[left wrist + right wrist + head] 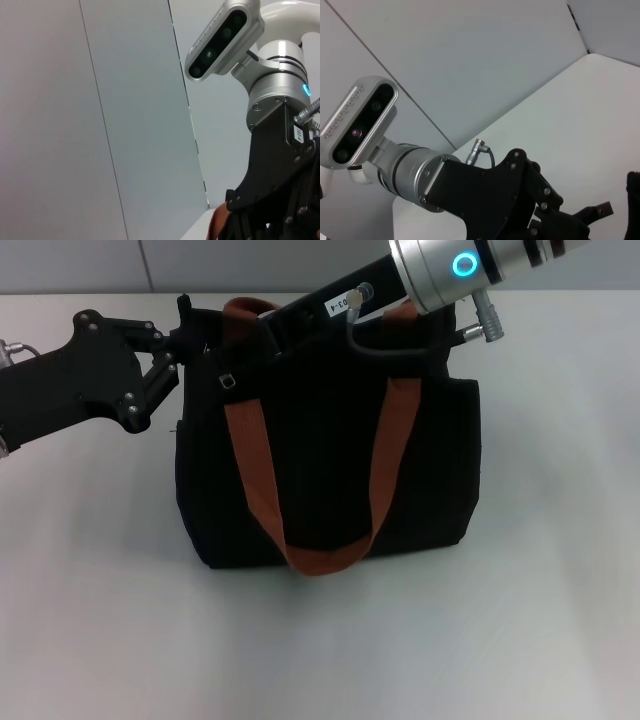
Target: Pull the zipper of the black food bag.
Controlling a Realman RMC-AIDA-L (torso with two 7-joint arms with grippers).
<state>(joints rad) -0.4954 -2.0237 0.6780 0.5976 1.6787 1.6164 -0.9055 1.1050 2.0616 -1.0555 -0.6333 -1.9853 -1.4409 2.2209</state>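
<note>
Left claw (pixel 183 338) at the top left corner of the black food bag (pixel 330 470) on the bench (pixel 520 640); right claw (pixel 275 328) over its top. Both claws closed, zipper hidden. Likely brace-and-pull step; next: pull along the zip line.

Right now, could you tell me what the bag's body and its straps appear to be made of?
The bag looks like matte black woven fabric: it reflects no light and its sides sag softly. The straps look like flat orange-brown webbing, probably nylon or cotton, bending in a limp loop. A small metal buckle glints silver.
</note>
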